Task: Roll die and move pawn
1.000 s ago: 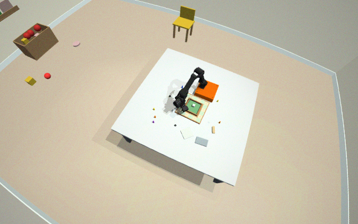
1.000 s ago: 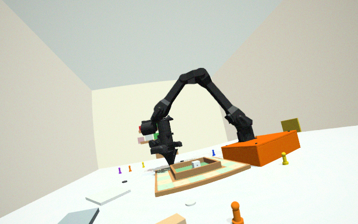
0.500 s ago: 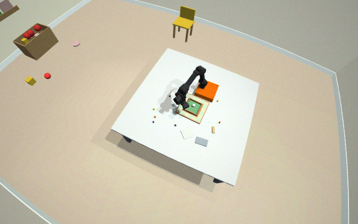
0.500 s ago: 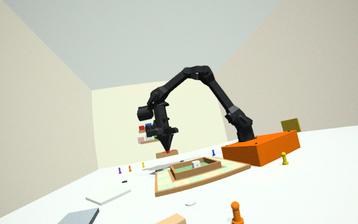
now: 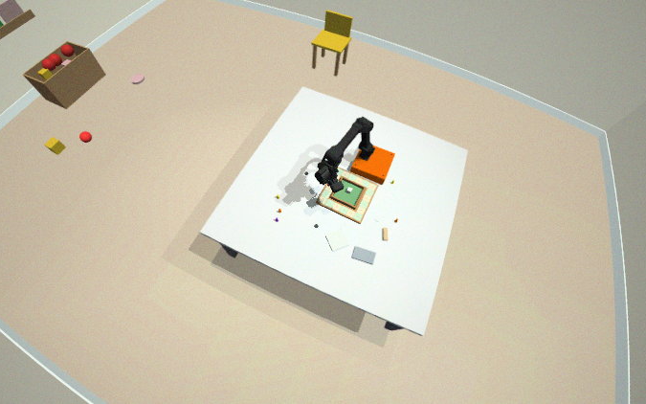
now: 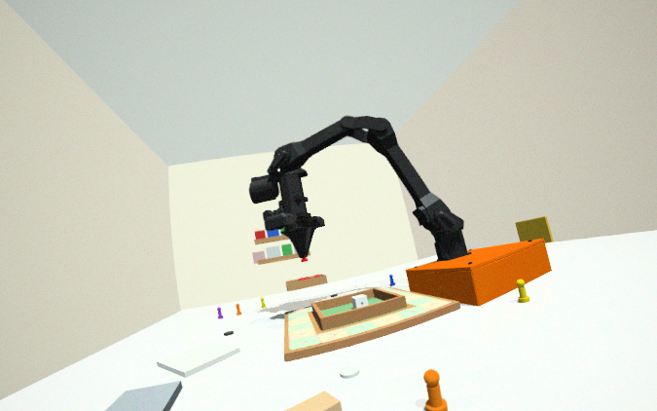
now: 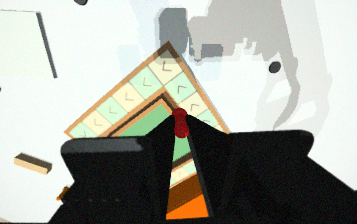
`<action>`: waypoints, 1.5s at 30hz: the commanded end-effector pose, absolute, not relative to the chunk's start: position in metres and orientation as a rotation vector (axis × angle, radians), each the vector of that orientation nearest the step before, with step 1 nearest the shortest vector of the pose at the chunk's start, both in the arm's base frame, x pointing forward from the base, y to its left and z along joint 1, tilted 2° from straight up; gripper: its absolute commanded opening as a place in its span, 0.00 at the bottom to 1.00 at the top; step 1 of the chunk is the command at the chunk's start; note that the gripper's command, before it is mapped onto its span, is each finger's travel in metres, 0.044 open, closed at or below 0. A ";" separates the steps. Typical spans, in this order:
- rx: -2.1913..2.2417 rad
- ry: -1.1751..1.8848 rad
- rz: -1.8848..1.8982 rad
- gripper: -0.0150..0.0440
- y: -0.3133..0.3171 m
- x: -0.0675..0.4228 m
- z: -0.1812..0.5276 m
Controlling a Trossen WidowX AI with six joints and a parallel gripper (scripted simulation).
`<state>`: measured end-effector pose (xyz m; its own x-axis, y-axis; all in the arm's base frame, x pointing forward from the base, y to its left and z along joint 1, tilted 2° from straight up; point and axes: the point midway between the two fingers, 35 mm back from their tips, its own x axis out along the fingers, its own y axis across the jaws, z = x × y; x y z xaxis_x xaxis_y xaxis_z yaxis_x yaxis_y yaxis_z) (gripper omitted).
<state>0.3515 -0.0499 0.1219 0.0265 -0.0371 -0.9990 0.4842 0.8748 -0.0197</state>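
My gripper [image 7: 180, 119] [image 6: 304, 257] [image 5: 336, 187] is shut on the small red pawn [image 7: 180, 121] [image 6: 304, 259] and holds it high above the board's far left corner. The board [image 6: 371, 333] [image 5: 326, 201] [image 7: 129, 95] has a ring of pale green and cream arrow squares around a wooden-walled tray [image 6: 350, 316] [image 5: 361, 199] with a green floor. The white die [image 6: 358, 301] [image 5: 348, 190] rests inside the tray; I cannot read its top face.
The arm's orange base box [image 6: 478, 271] [image 5: 372, 164] stands right behind the board. Spare pawns stand around: yellow [image 6: 522, 291], orange [image 6: 433, 389], blue [image 6: 391, 280], purple [image 6: 219, 313]. Flat cards [image 6: 198, 360] [image 5: 364, 254] and a wooden block [image 5: 385, 234] lie in front.
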 end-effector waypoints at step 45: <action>0.371 1.492 -0.409 0.48 -0.012 0.392 0.009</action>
